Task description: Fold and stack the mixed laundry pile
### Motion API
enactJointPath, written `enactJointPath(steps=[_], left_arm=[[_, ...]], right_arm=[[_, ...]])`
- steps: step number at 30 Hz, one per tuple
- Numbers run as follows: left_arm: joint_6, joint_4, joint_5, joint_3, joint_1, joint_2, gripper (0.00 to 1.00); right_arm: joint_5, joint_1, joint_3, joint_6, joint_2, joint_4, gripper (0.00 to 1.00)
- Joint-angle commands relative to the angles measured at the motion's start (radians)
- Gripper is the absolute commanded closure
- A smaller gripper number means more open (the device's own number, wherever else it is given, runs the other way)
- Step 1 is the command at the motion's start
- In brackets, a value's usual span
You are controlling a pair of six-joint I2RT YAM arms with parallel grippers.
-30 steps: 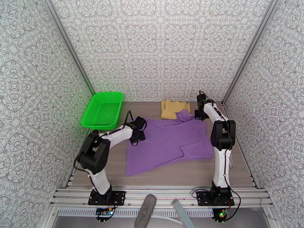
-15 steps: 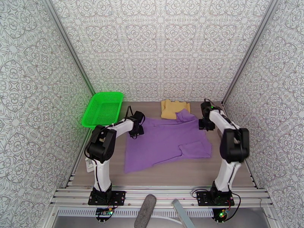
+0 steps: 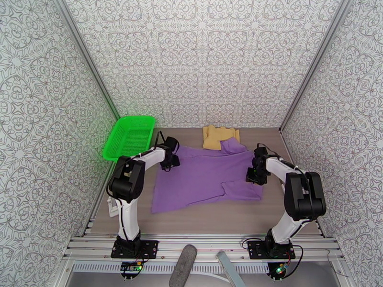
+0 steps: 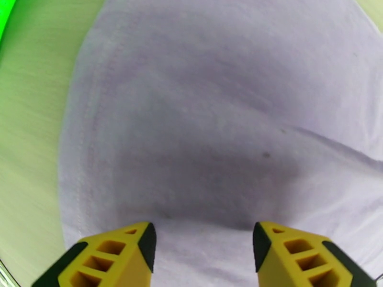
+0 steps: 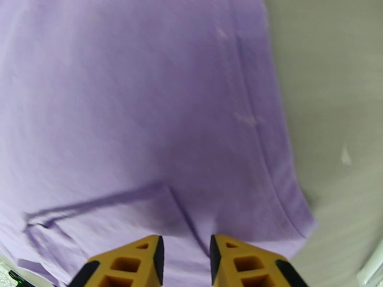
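Flat mid-table: shirt point(image 3: 206, 180), long axis near-left to far-right. At its right edge by the sleeve, right gripper point(image 3: 253, 177), jaws narrowly parted, nothing pinched. Further back over the far-left corner, left gripper point(image 3: 170, 162), jaws wide, empty. At back, tan garment point(image 3: 218, 136) touches shirt's far tip. Each arm sits nearest its own edge.

Setting: robotics lab test cell.
Evidence:
- 3 patterned wall panels point(image 3: 201, 58) in grey ornamental print close off the back and both sides.
- Aluminium frame rails point(image 3: 206, 245) run along the near edge.
- The left arm point(image 3: 127, 187) and right arm point(image 3: 299, 192), white and black, are bolted to black base plates point(image 3: 136, 248).
- Exposed wiring leads to a small circuit board point(image 3: 131, 269).
- The wood-grain tabletop point(image 3: 215, 221) serves as the bench.
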Motion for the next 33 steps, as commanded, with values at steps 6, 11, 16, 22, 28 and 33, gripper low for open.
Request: enactJointPath(steps=[6,11,16,22,28,33], left_arm=[[0.003,-0.03,0.033,-0.025,-0.033,-0.143,0.38],[-0.003,-0.047,0.035,-0.049,-0.044,-0.204,0.38],[-0.01,-0.071,0.036,-0.1,-0.051,-0.279,0.37],[-0.032,-0.155,0.019,-0.224,-0.056,-0.429,0.37],[-0.098,-0.211,0.038,-0.414,-0.055,-0.612,0.36],[-0.161,-0.192,0.077,-0.547,-0.056,-0.695,0.36]], right_arm=[[-0.01,-0.006,0.028,0.011,0.045,0.048,0.7],[-0.016,-0.006,0.026,0.011,0.064,0.059,0.76],[-0.032,-0.006,0.017,0.015,0.049,0.061,0.97],[-0.028,-0.006,0.032,0.005,-0.101,-0.014,1.0],[-0.03,-0.004,-0.02,0.0,-0.296,-0.079,1.0],[-0.058,0.0,-0.115,0.007,-0.407,-0.084,1.0]])
